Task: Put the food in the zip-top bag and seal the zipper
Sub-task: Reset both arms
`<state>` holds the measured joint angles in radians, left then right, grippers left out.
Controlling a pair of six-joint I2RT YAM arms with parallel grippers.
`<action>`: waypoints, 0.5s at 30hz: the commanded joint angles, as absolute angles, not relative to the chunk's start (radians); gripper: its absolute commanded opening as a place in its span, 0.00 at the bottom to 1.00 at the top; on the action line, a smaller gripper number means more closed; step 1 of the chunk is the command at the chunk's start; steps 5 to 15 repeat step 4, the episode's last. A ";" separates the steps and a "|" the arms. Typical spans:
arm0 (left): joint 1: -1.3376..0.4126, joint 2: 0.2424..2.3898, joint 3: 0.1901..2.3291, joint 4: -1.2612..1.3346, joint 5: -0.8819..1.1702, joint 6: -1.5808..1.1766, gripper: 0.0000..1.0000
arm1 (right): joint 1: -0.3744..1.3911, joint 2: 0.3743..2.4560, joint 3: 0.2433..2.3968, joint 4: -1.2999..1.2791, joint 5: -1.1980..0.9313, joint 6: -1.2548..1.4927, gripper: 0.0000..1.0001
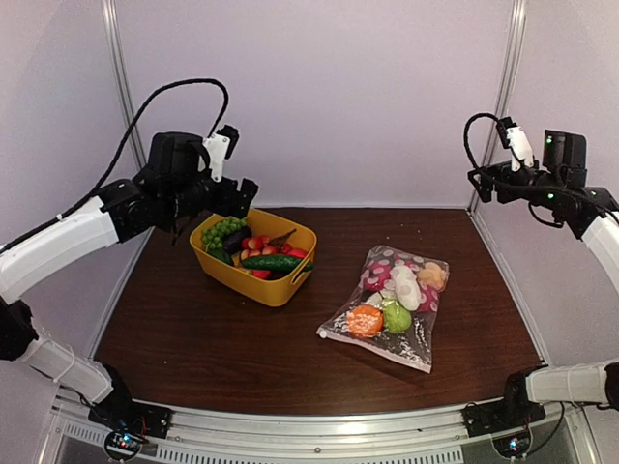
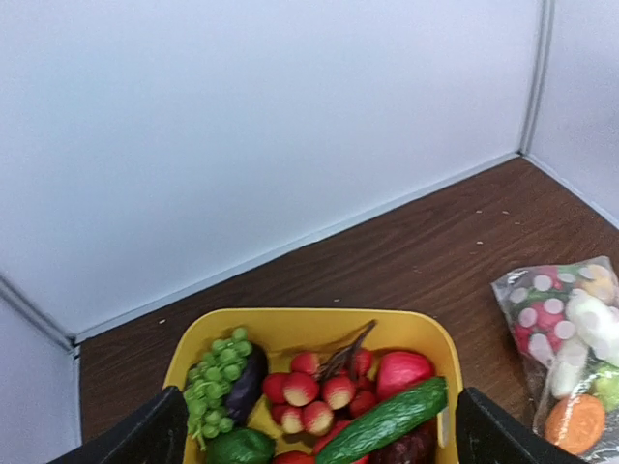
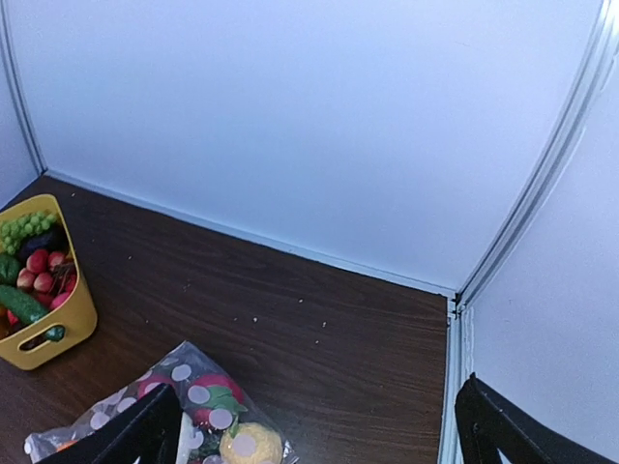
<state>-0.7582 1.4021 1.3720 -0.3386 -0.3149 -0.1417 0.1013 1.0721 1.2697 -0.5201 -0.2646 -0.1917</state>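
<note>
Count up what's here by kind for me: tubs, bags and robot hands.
yellow tub: 1
zip-top bag: 1
hands: 2, the left hand and the right hand, both open
Total: 4

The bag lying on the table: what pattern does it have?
The bag is clear with white round dots, best seen in the right wrist view.
</note>
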 commanded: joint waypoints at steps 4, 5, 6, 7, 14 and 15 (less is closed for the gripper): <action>-0.700 1.247 1.188 -0.188 -0.518 -0.124 0.98 | 0.102 1.055 1.241 -0.380 -0.071 -0.036 1.00; -0.700 1.247 1.188 -0.188 -0.518 -0.124 0.98 | 0.102 1.055 1.241 -0.380 -0.071 -0.036 1.00; -0.700 1.247 1.188 -0.188 -0.518 -0.124 0.98 | 0.102 1.055 1.241 -0.380 -0.071 -0.036 1.00; -0.700 1.247 1.188 -0.188 -0.518 -0.124 0.98 | 0.102 1.055 1.241 -0.380 -0.071 -0.036 1.00; -0.700 1.247 1.188 -0.188 -0.518 -0.124 0.98 | 0.102 1.055 1.241 -0.380 -0.071 -0.036 1.00; -0.700 1.247 1.188 -0.188 -0.518 -0.124 0.98 | 0.102 1.055 1.241 -0.380 -0.071 -0.036 1.00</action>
